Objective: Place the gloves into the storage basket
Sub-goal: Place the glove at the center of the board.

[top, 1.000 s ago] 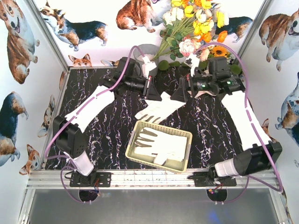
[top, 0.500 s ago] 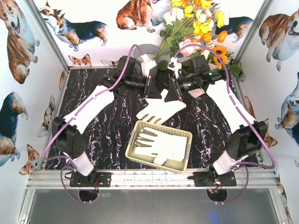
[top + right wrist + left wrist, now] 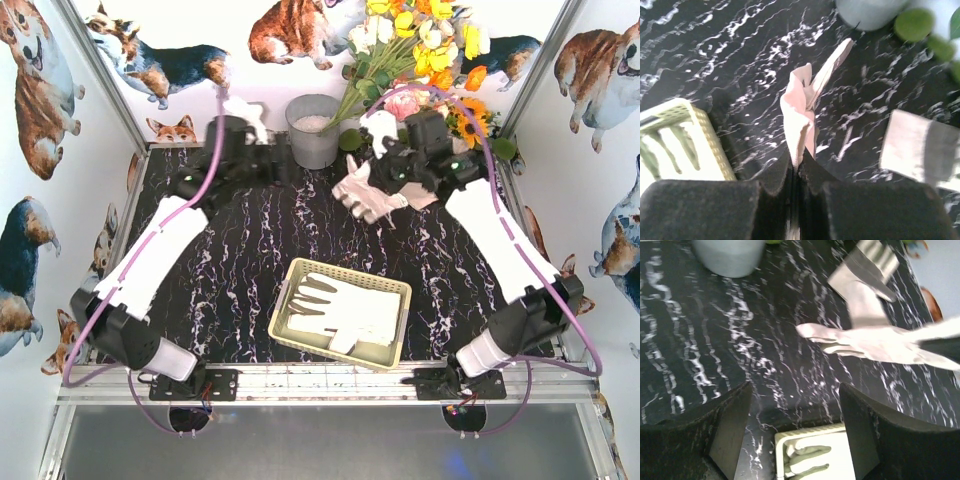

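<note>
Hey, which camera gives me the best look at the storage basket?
The top external view. It shows the whole storage basket, all four sides, with gloves lying in it. The left wrist view catches only one corner of it at the bottom edge. The right wrist view shows only a corner and some lattice wall at its left edge.

The table [image 3: 220, 260] is a black slab veined with white marbling. Toward its near edge, a little right of centre, sits the pale cream storage basket [image 3: 350, 272], set slightly askew to the table's sides. At the far edge, about the middle, a grey bucket [image 3: 313, 140] stands upright with a dark green ball [image 3: 348, 140] just beside it on the right; further right a single glove [image 3: 917, 147] lies flat on the dark surface, white with a grey band across its middle, well apart from the basket.
</note>
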You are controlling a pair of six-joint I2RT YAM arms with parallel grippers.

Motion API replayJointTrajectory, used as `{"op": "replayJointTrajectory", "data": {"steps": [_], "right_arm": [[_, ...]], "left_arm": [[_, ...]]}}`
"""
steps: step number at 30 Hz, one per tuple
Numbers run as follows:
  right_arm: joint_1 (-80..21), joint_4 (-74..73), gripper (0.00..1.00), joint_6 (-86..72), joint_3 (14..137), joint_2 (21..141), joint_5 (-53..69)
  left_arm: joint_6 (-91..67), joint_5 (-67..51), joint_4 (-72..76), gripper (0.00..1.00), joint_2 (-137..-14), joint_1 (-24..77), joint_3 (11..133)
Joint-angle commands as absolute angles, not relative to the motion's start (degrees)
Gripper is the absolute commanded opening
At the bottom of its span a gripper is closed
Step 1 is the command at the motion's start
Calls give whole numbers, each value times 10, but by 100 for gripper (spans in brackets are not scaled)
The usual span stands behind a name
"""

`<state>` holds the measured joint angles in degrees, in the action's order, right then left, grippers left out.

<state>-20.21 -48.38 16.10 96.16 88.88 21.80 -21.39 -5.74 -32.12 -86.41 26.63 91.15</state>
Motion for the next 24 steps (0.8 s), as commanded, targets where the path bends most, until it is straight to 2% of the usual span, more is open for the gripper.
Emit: {"op": "replayJointTrajectory", "data": {"steps": [1,4,8,16,24], "right_arm": [[-266,-341,0,294,892,841,105],[-293,-282,0,316,814,856,103],[-301,-258,0,279,780,900,182],[-324,-287,0,253,780,975,225],[-328,-290,0,274,830,1043,177]], "left_arm": [[-251,-4,-285,66,-831,206,853],[-261,-29,-270,66,-817,174,822],[-261,-37,-285,65,-803,160,803],[-258,-51,-309,65,-777,137,776],[-265,-60,-324,65,-774,112,791]]}}
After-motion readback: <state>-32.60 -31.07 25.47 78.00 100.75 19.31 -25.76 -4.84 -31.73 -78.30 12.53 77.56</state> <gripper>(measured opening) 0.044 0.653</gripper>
